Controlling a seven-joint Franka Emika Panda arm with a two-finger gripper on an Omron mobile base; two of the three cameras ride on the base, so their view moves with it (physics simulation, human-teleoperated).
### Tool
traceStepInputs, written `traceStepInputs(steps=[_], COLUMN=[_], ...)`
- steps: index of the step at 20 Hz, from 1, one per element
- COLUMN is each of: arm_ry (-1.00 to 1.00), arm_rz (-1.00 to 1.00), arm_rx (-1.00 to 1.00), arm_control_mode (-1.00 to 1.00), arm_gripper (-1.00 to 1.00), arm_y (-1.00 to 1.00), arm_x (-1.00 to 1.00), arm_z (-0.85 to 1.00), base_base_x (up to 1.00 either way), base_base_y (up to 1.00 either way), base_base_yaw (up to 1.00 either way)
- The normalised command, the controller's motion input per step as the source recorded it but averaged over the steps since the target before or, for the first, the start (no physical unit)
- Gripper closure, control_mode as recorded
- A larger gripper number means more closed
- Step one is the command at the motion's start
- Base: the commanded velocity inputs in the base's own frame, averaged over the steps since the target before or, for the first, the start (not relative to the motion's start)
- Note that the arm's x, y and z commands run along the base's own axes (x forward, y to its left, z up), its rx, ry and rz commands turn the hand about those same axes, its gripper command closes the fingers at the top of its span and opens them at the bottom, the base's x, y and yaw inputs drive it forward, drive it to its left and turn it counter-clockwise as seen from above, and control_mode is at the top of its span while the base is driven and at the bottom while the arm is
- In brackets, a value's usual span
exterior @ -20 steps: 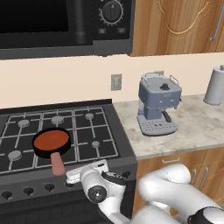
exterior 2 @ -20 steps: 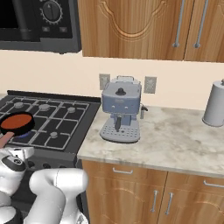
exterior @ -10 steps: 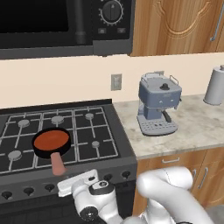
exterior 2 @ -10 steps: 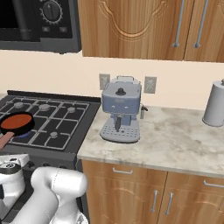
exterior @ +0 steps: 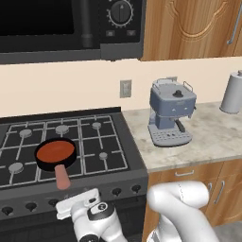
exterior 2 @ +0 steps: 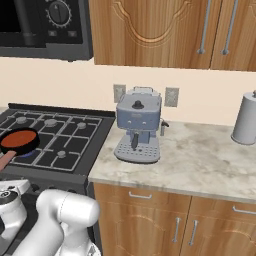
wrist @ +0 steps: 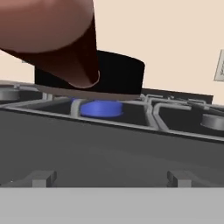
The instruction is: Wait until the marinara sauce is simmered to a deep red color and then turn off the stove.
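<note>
The marinara sauce (exterior: pixel 56 151) is a deep brownish-red disc in a small black pan (exterior: pixel 46 163) with a pinkish handle (exterior: pixel 62 177), on the front-middle burner of the stove (exterior: pixel 109 138). The right base view shows the sauce (exterior 2: pixel 19 139) at the left edge. My gripper (exterior: pixel 78 202) hangs low in front of the stove's knob row (exterior: pixel 116 191), below the pan handle. In the hand view the gripper (wrist: pixel 111 178) is open, its fingertips (wrist: pixel 41 177) wide apart with nothing between them. It faces the stove front (wrist: pixel 109 144), with the pan (wrist: pixel 118 72) and a blue flame (wrist: pixel 100 108) above.
A blue-grey coffee machine (exterior: pixel 171 111) stands on the marble counter (exterior: pixel 212 137) right of the stove. A black microwave (exterior: pixel 71 26) hangs above the burners. A silver canister (exterior 2: pixel 246 117) sits at the far right, with wooden cabinets (exterior 2: pixel 165 220) below the counter.
My hand has sunk lower and a little left in front of the stove, from grate height to the knob row. The pan and sauce stay put.
</note>
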Motion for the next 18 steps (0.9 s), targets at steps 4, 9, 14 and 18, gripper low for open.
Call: traceStepInputs(steps=[4,9,14,18], arm_ry=[-0.04,-0.01,-0.01,0.0], arm_rz=[0.0,0.0,0.0,0.0], arm_rx=[0.0,0.0,0.0,0.0], arm_control_mode=[-1.0,-1.0,-1.0,-1.0], arm_gripper=[-1.0,-1.0,-1.0,-1.0], arm_y=[0.09,0.15,0.07,0.0], arm_x=[0.0,0.0,0.0,0.0], arm_z=[-0.11,-0.11,-0.23,-0.27], base_base_x=[0.0,0.0,0.0,0.0], base_base_y=[0.0,0.0,0.0,0.0], base_base_yaw=[0.0,0.0,0.0,0.0])
